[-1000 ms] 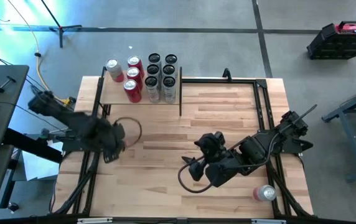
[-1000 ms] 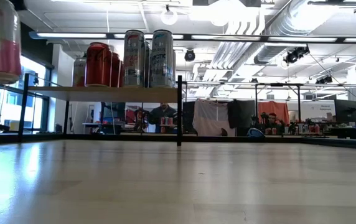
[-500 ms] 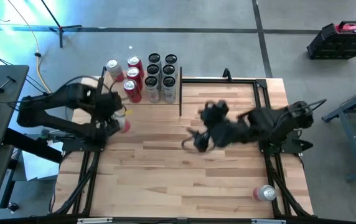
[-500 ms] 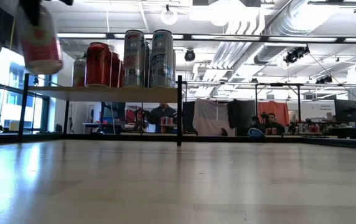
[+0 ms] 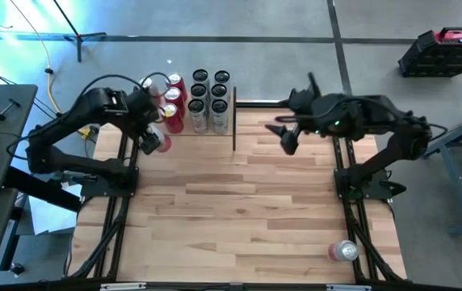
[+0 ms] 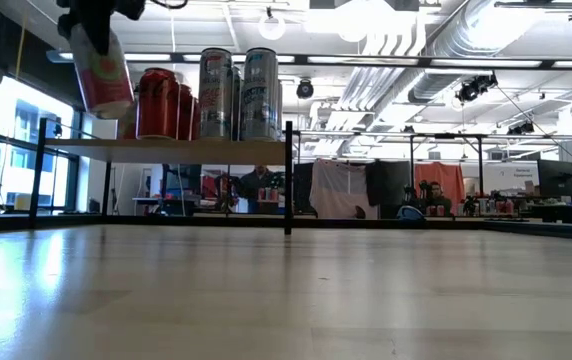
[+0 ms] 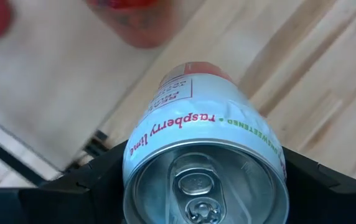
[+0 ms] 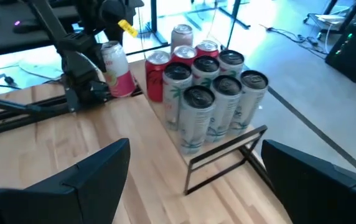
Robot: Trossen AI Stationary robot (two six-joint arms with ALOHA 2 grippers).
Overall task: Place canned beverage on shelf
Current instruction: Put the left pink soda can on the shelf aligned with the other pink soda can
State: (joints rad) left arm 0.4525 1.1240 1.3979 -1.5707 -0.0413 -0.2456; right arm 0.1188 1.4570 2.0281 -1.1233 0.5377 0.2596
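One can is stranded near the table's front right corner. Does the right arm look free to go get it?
Probably yes: the right hand is open and empty, and the lone can stands in open tabletop.

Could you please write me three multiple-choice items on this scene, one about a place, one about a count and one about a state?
1. Where is the loose can standing?
A. Near the table's front right corner
B. On the shelf
C. On the floor

2. How many silver cans stand on the shelf?
A. Two
B. Six
C. Nine

3. What is the left claw doing?
A. Hanging empty
B. Holding a pink can near the shelf
C. Pressing a can flat on the table

Answers: 1 A, the high view shows it there upright. 2 B, two rows of three. 3 B, the low view shows the can gripped and raised.
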